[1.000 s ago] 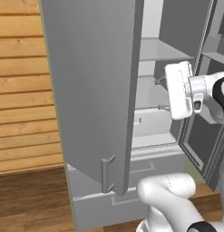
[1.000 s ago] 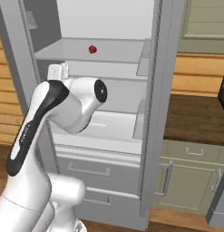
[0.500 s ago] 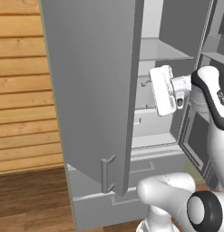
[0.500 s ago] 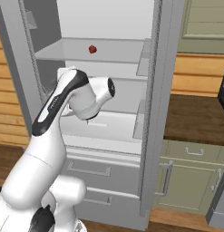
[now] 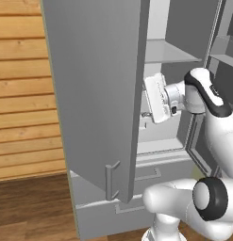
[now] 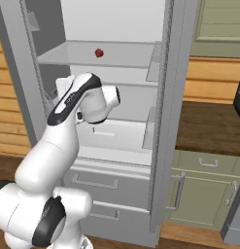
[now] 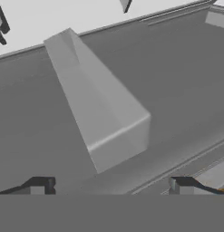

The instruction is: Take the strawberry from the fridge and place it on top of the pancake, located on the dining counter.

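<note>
Gripper (image 7: 109,188) nearest me, fingertips (image 7: 41,185) spread wide, nothing between them. Hand in front of fridge (image 5: 94,94) opening, at middle level, nosing toward inner side of open left door; I see grey door bin (image 7: 102,118) straight ahead of jaws. Beyond and higher: strawberry (image 6: 99,52), small and red, sits on upper shelf (image 6: 116,59), around the middle of its depth. It lies well above jaws and apart from them, untouched.
</note>
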